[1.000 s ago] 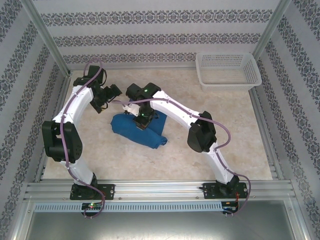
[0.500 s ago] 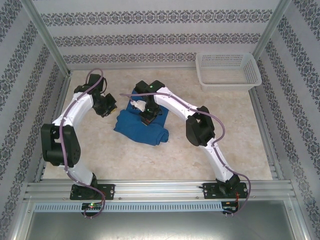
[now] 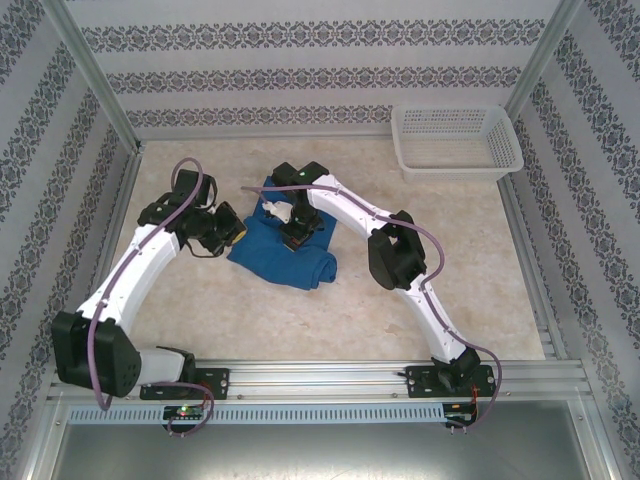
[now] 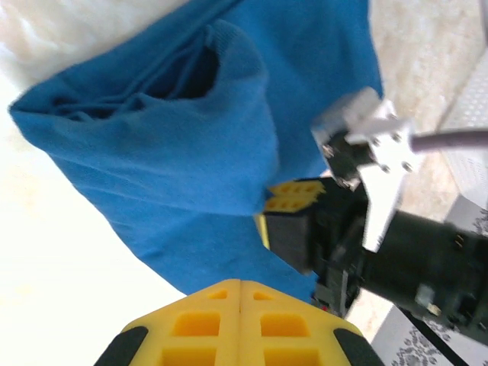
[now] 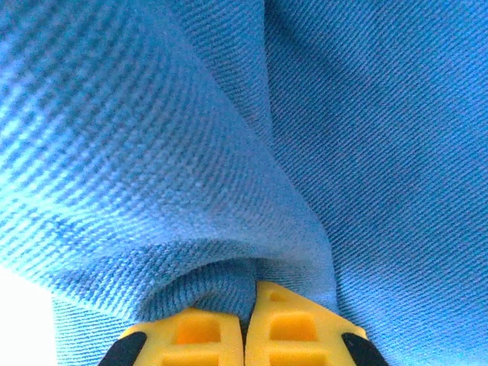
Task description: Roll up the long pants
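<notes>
The long pants (image 3: pixel 268 256) lie bunched in a royal-blue heap at the table's middle left. My right gripper (image 3: pixel 296 238) presses down on the heap's far side, shut on a fold of the long pants (image 5: pixel 343 114); its yellow fingertips (image 5: pixel 252 293) meet under a bulge of cloth. My left gripper (image 3: pixel 231 228) hangs well above the heap's left edge, shut and holding nothing. In the left wrist view its closed tips (image 4: pixel 240 284) hover well above the blue cloth (image 4: pixel 191 137), and the right gripper (image 4: pixel 293 198) stands on the cloth beyond.
A white basket (image 3: pixel 455 140) stands at the far right corner. Patterned walls and metal posts ring the marble table (image 3: pixel 460 270). An aluminium rail (image 3: pixel 320 378) runs along the near edge.
The left arm has stretched out, bringing its gripper over the heap's left edge. The right gripper first shifted the pants slightly farther away, then held still.
</notes>
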Motion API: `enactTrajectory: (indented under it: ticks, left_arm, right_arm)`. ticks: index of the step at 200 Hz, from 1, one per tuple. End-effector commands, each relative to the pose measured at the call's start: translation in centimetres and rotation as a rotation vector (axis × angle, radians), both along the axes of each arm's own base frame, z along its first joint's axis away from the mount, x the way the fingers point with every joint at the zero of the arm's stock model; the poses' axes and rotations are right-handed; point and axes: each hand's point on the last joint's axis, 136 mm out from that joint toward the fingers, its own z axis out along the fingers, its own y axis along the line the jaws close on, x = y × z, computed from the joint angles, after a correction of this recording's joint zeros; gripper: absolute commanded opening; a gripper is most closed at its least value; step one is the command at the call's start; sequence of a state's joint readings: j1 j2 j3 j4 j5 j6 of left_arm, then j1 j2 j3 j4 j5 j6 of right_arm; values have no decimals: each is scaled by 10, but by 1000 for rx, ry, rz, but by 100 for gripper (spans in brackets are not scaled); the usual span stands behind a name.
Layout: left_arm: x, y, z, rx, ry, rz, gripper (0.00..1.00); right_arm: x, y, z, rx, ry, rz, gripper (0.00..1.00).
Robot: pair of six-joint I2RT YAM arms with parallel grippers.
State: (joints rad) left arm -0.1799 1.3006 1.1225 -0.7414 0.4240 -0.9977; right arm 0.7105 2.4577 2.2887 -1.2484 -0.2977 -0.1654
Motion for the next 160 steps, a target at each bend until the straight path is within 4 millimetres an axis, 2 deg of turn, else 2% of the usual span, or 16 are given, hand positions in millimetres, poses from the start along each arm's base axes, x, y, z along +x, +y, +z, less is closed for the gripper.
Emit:
enactTrajectory:
  ticks: [1, 41, 85, 130, 160]
  left_arm:
    - [-8, -13, -12, -34, 40, 10, 0]
    - [1, -28, -43, -32, 70, -7, 0]
    - [29, -38, -63, -1, 98, -58, 0]
    - [55, -46, -87, 19, 144, -83, 0]
    - [64, -40, -100, 79, 157, -81, 0]
  right_arm:
    - [9, 8, -9, 27, -25, 21, 0]
    - [7, 5, -10, 12, -20, 27, 0]
    - [6, 2, -8, 2, -21, 22, 0]
    - [3, -4, -5, -10, -23, 19, 0]
    - [-1, -8, -6, -18, -20, 19, 0]
